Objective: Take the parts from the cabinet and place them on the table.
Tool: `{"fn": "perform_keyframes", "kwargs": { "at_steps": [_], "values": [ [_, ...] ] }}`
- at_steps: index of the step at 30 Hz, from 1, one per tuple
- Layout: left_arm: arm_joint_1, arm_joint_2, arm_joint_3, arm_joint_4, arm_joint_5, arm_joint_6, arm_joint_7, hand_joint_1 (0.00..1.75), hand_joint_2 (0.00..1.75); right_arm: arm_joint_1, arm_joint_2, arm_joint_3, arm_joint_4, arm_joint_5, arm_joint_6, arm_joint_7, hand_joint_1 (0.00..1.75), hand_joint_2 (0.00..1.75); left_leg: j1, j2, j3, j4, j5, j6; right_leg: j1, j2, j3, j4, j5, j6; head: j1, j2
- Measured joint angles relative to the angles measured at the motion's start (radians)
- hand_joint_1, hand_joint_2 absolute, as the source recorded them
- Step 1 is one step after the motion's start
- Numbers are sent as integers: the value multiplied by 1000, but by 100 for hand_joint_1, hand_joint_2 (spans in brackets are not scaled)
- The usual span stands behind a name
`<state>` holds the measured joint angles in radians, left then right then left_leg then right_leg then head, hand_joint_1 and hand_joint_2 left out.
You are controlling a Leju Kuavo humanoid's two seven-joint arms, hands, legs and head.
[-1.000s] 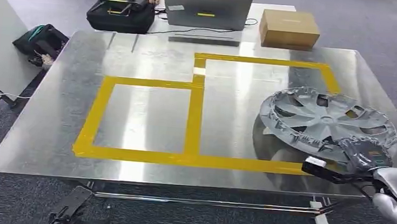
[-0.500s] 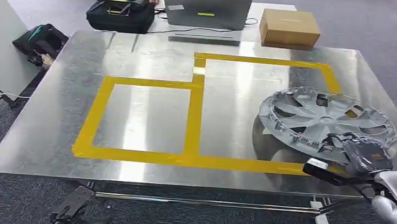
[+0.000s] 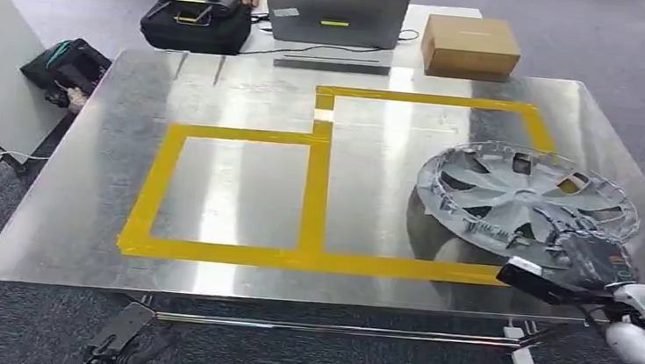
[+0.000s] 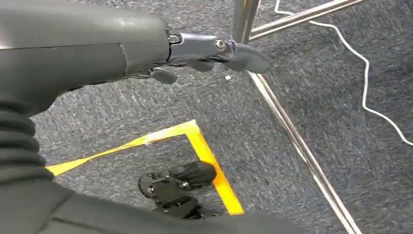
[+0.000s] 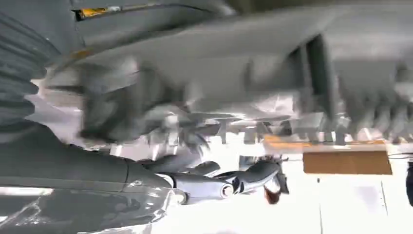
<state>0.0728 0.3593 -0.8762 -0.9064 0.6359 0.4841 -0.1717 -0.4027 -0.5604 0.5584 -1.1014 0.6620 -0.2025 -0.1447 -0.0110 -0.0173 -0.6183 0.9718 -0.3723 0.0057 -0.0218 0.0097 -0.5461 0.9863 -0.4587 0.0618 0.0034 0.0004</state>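
One grey hubcap (image 3: 524,200) is held just above the right side of the metal table (image 3: 78,213), overlapping the right arm of the yellow tape outline (image 3: 314,190). Its near right rim is under the right hand (image 3: 590,258), whose fingers wrap over the edge and grip it. Two taped rectangles share one middle strip. One laptop (image 3: 335,14), one black bag (image 3: 196,21) and one cardboard box (image 3: 470,45) sit along the far side. Left hand (image 4: 214,51) hangs over carpet, fingers apart and holding nothing.
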Motion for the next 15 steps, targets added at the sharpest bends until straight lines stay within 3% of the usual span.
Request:
{"fn": "perform_keyframes", "kwargs": {
  "at_steps": [4,6,7,10,15],
  "values": [
    [7,0,0,0,4,5,-3,0,0,67,6,-97,-73,-299,91,-87,0,0,0,0,-1,0,0,0,0,0,-1,0,0,0,0,0],
    [11,0,0,0,13,4,-16,0,0,91,13,-153,-103,-441,171,-87,0,0,0,0,-1,0,0,0,0,0,-1,0,0,0,0,0],
    [13,0,0,0,15,3,-29,0,0,99,14,-181,-114,-520,214,-82,0,175,0,0,-1,0,0,0,0,0,-1,0,0,0,0,0],
    [13,-1,0,5,32,-1,-66,0,0,124,15,-254,-130,-708,340,-73,0,175,0,-1,-1,0,0,0,0,-1,-1,0,-1,0,0,0],
    [13,-5,-3,20,60,-3,-91,0,0,161,16,-356,-139,-849,385,-94,0,175,0,-1,-1,0,0,0,0,-1,-1,0,0,-1,0,0]
  ]
}}
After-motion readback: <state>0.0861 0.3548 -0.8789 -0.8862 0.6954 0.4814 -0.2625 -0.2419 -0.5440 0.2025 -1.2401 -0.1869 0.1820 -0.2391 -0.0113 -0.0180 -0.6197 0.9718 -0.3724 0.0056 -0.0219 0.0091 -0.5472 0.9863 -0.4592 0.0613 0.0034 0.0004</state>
